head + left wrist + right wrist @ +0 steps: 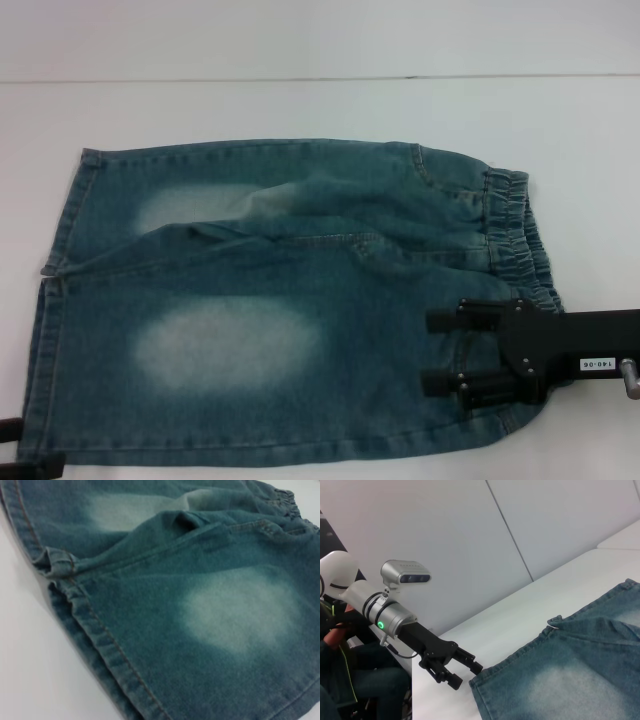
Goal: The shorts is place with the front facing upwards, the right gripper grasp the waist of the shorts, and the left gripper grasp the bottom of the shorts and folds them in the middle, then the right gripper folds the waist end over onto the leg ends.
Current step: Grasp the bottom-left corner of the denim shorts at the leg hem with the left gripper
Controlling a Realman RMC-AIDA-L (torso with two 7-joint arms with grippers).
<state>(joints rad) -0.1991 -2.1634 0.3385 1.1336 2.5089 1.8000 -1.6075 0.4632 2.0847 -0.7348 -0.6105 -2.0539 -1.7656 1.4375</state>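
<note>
Blue denim shorts (290, 300) lie flat on the white table, with the elastic waist (515, 225) to the right and the leg hems (45, 340) to the left. My right gripper (428, 350) hovers over the near part of the waist, fingers pointing left, open with denim showing between them. My left gripper (20, 447) sits at the near left corner of the leg hem. The right wrist view shows the left gripper (466, 675) open just beside the hem corner (480, 682), holding nothing. The left wrist view shows the hem (95, 635) and the split between the legs (57, 562) up close.
The white table (300, 105) extends beyond the shorts at the back, with a wall behind it. In the right wrist view a person (340, 670) sits past the table's edge, behind the left arm.
</note>
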